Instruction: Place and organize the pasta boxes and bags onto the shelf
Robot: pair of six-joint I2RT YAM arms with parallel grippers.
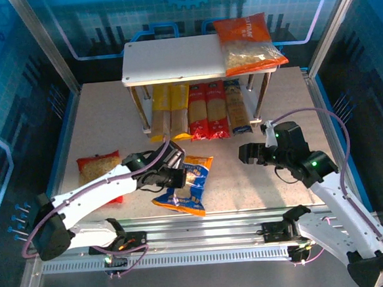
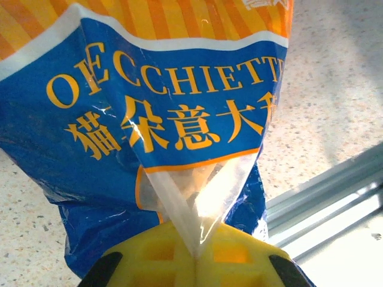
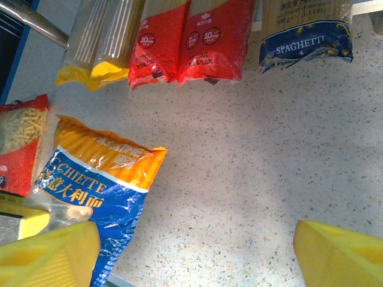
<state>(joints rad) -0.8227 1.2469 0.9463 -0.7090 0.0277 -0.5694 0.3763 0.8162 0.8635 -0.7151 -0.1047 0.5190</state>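
Observation:
My left gripper (image 1: 181, 177) is shut on a pinched fold of clear plastic of the blue bag with orange edges (image 1: 189, 183). In the left wrist view the yellow fingertips (image 2: 161, 257) meet on that fold below the bag's blue label (image 2: 179, 107). My right gripper (image 1: 246, 154) hovers open over bare table, right of the blue bag (image 3: 96, 191). The red bag (image 1: 100, 169) lies flat at the left. The orange bag (image 1: 247, 44) lies on the right end of the shelf's top board (image 1: 172, 59). Under it the pasta boxes lie side by side: yellow (image 1: 169, 112), red (image 1: 206, 109), blue (image 1: 236, 104).
A metal rail (image 1: 205, 238) runs along the near table edge just below the blue bag. Thin metal shelf legs (image 1: 262, 99) stand beside the boxes. Blue enclosure walls and aluminium posts (image 1: 47, 48) ring the speckled tabletop (image 1: 275, 118).

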